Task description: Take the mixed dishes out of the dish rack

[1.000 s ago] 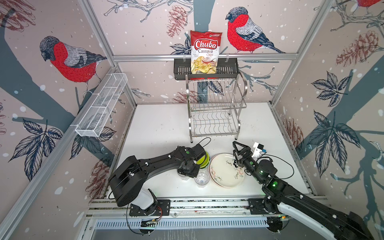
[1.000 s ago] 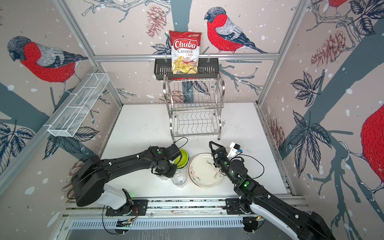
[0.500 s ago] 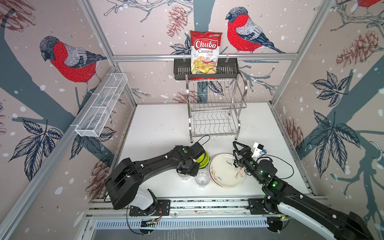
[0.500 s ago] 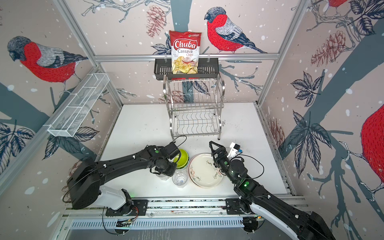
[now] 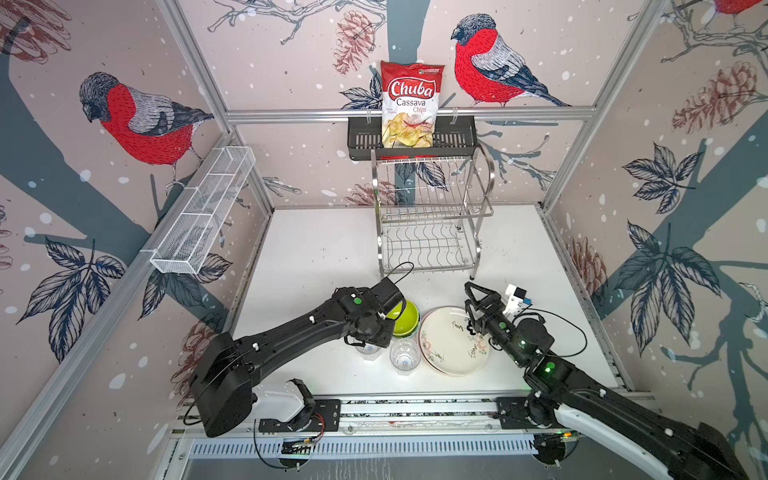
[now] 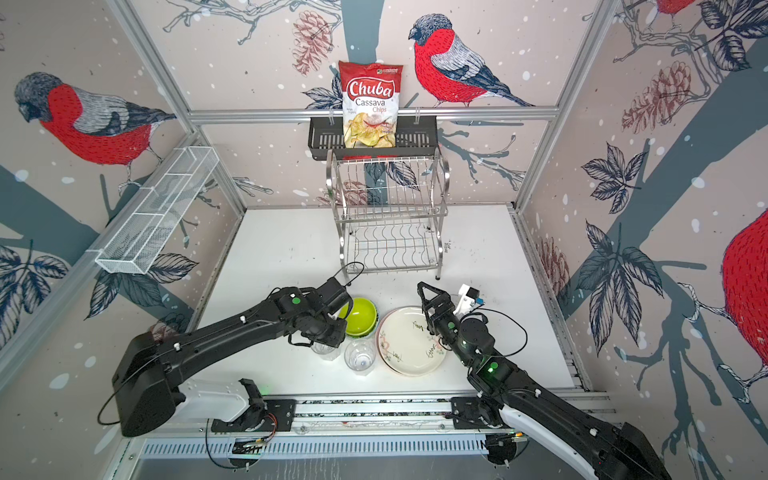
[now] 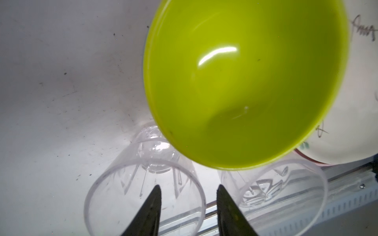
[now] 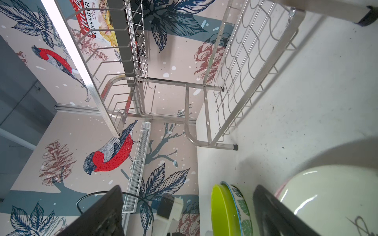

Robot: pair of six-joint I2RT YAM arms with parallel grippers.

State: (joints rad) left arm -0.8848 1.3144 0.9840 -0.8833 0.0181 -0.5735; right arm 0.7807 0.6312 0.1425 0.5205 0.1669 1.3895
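The dish rack (image 5: 428, 216) stands at the back centre with both tiers bare. Near the front edge a lime bowl (image 5: 405, 320) is nested in a white bowl with green leaves (image 8: 243, 206). Beside them lies the cream plate with doodles (image 5: 451, 345), on top of a stack. Two clear tumblers stand upright in front of the bowls. My left gripper (image 7: 188, 189) points down over the left tumbler (image 7: 143, 183), open, one finger inside its rim and one outside, not pressing it. The other tumbler (image 5: 401, 357) stands free. My right gripper (image 8: 187, 192) hovers open over the plate's far edge, holding nothing.
A red-and-white chips bag (image 5: 411, 104) sits in a black slotted basket (image 5: 361, 141) above the rack. A long white wire-mesh tray (image 5: 203, 212) hangs on the left wall. The aluminium rail (image 5: 374, 409) runs just in front of the tumblers.
The left gripper's jaws have spread apart around the tumbler's rim, and its wrist has shifted slightly. The right arm has not moved.
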